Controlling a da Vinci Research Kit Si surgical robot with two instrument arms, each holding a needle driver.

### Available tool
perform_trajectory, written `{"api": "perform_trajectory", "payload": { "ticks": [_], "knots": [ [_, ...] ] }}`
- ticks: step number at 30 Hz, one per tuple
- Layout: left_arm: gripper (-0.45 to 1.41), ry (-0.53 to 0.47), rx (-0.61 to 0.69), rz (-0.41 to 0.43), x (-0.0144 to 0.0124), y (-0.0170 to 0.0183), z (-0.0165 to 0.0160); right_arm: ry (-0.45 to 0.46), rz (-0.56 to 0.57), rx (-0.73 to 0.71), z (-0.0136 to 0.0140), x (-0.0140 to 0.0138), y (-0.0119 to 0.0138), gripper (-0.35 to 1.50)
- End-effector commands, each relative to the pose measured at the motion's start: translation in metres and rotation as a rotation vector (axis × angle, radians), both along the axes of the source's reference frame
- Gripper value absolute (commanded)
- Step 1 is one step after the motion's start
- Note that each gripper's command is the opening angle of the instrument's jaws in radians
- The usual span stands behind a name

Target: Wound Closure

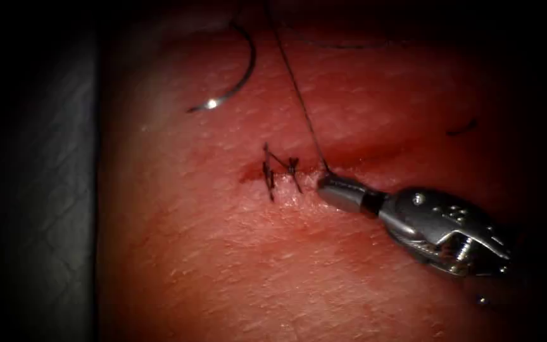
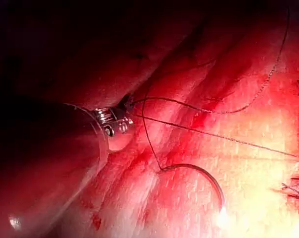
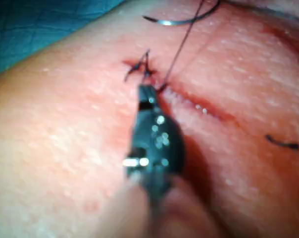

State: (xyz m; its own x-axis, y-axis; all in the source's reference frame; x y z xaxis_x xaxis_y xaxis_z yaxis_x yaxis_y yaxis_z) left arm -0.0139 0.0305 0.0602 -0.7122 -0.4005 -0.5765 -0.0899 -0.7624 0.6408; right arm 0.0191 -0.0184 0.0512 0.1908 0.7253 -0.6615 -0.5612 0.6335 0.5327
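- Right tool (image 1: 333, 188) rested with its tip at the cut (image 1: 349, 166), jaws clenched as far as the endoscope view showed; the thread (image 1: 299, 95) met the tissue (image 1: 223, 253) right at that tip, but whether the jaws grasped it could not be confirmed.
- Left tool (image 2: 121, 116) sat well away from the right tool, with the thread gathering at its tip; its jaws were hidden, so its state could not be told.
- Needle (image 1: 238, 73) lay free on the tissue, far ahead of the right tool's tip and beyond the tied stitch (image 1: 280, 171), held by neither tool and not driven into the tissue.
- Tied stitch stood just ahead of the right tool's tip, its cut ends upright.
- A loose cut end of thread (image 1: 462, 130) lay beside the right tool's body.
- Judgement: good handling here called for steady, even tension along the strand, kept in line with the cut so that the finished stitch was not dragged sideways.
- Judgement: the free needle posed a snagging risk and its point warranted watching.
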Motion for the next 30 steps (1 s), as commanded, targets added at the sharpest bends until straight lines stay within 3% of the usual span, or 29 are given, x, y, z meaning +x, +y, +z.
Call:
{"api": "perform_trajectory", "payload": {
  "ticks": [1,17,30],
  "knots": [
    [-0.45,0.009,-0.01,-0.004,-0.0003,0.0011,0.0007,0.002,-0.002,0.004,0.0004,0.0005,-0.0013,-0.35],
    [-0.45,0.096,-0.045,-0.065,0.0021,0.0078,0.0048,0.003,-0.004,-0.015,-0.0001,0.0003,-0.0035,-0.35],
    [-0.45,0.12,-0.054,-0.073,0.0031,0.0098,0.0063,-0.006,-0.023,-0.037,0.0012,0.0004,-0.0069,-0.35]
  ]
}}
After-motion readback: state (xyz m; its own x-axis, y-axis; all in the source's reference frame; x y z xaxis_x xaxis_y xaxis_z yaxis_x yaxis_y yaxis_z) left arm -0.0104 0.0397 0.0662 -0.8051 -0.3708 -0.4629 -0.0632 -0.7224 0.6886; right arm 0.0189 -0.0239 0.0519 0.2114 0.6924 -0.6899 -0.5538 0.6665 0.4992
